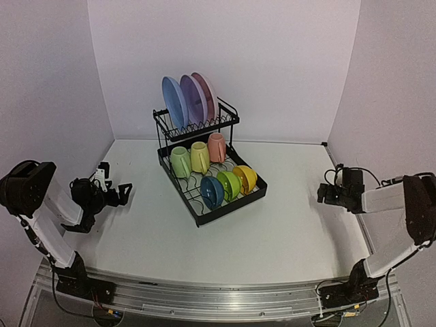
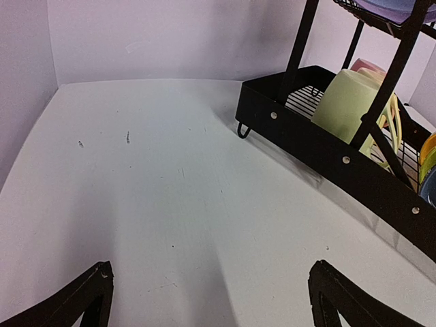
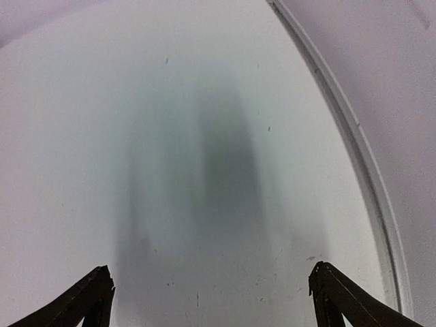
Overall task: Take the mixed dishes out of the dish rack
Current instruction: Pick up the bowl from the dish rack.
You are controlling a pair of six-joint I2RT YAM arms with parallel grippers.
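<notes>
- Progress: nothing is unloaded yet as far as the views show. All nine dishes sit in the dish rack (image 1: pixel 235 203), and no dish shows outside it.
- Rack place: mid-table toward the far wall, turned at an angle, between the two arms.
- Upper shelf: blue plate (image 1: pixel 174 102), purple plate (image 1: pixel 193 99) and pink plate (image 1: pixel 208 92) stand on edge in the slots, left to right.
- Tray base, far row: light green mug (image 1: pixel 180 162), yellow mug (image 1: pixel 199 157) and pink mug (image 1: pixel 216 146) sit side by side. Handle directions are too small to tell.
- Tray base, near row: blue bowl (image 1: pixel 211 191), green bowl (image 1: pixel 229 184) and yellow bowl (image 1: pixel 245 178) are tipped on edge among the wire dividers.
- Left gripper (image 1: pixel 127 193): over the table (image 1: pixel 286 225) left of the rack, fingers spread wide with nothing between them. Its wrist view has the rack's left wall and the light green mug ahead on the right.
- Right gripper (image 1: pixel 321 193): near the table's right edge, well apart from the rack, fingers spread and empty. Its wrist view shows only table surface and walls.
- Left to do: all nine pieces. The left arm looks nearer, so the mug row is probably its easiest first reach.
</notes>
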